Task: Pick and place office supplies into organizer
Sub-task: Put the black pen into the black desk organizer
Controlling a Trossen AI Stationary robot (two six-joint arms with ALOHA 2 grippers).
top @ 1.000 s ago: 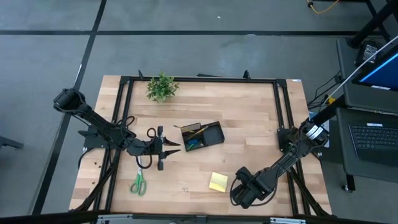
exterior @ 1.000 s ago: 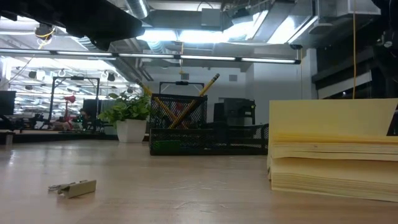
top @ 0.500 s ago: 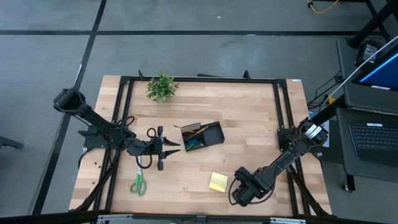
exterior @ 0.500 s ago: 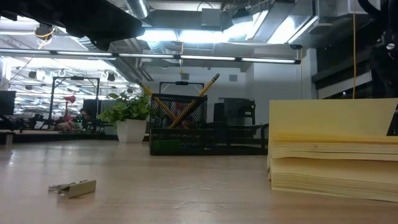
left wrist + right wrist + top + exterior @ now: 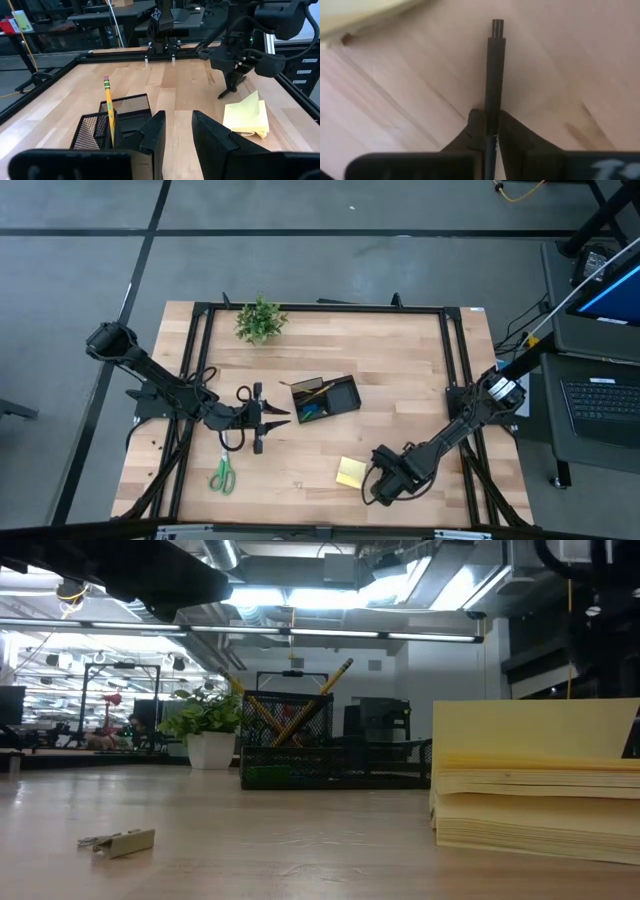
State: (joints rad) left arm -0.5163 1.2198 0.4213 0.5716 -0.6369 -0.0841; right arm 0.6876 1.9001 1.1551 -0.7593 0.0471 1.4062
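Pinching a thin black pen (image 5: 495, 75), the right jaws (image 5: 491, 125) look shut; overhead hides this.

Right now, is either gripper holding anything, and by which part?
The right gripper, beside the yellow sticky-note pad, is shut on a thin black pen, pinched around its middle. The left gripper holds nothing, jaws apart, near the organizer.

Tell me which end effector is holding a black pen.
The right end effector, beside the yellow sticky-note pad: it pinches the black pen. The left end effector is open and empty.
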